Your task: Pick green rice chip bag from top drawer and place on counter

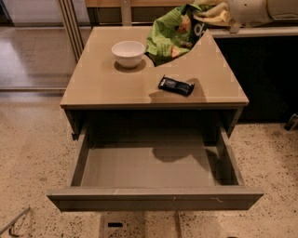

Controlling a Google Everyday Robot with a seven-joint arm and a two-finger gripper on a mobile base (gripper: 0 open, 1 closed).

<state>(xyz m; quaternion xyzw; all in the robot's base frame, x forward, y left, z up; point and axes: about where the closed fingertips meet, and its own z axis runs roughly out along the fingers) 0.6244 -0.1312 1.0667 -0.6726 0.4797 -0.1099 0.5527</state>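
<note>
Green rice chip bag (173,36) gripped by tool (209,13) over counter (107,86) rear; top drawer (149,167) open.

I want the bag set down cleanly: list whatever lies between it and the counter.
Nothing visible does. The gripper holds the green rice chip bag over the far right of the counter. The white bowl sits to the bag's left and the black wrapper nearer the front.
</note>
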